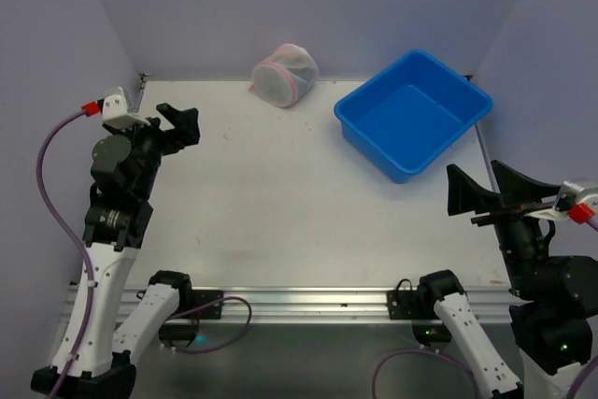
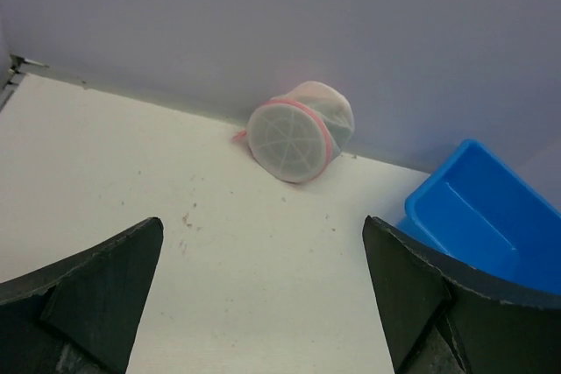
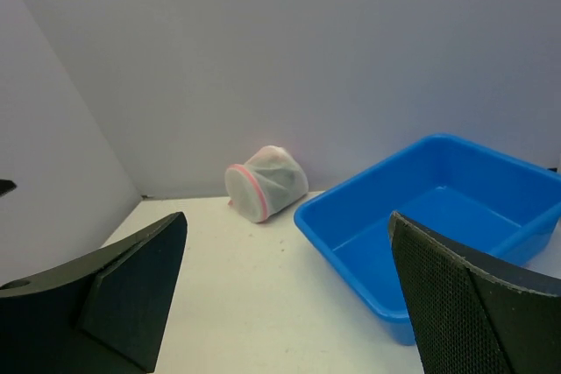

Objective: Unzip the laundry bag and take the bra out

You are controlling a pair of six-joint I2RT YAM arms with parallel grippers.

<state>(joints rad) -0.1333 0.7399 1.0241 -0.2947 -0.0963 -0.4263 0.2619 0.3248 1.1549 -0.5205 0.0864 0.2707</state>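
Note:
The laundry bag (image 1: pixel 285 74) is a small round white mesh pouch with pink trim, lying on its side against the back wall. It also shows in the left wrist view (image 2: pixel 299 131) and the right wrist view (image 3: pixel 266 182). A dark shape shows dimly through the mesh; the bra itself is hidden inside. My left gripper (image 1: pixel 177 123) is open and empty at the table's left side, far from the bag. My right gripper (image 1: pixel 488 190) is open and empty at the right edge, near the bin's front corner.
A blue plastic bin (image 1: pixel 412 113) stands empty at the back right, beside the bag; it also shows in the left wrist view (image 2: pixel 480 216) and the right wrist view (image 3: pixel 438 216). Purple walls close the back and both sides.

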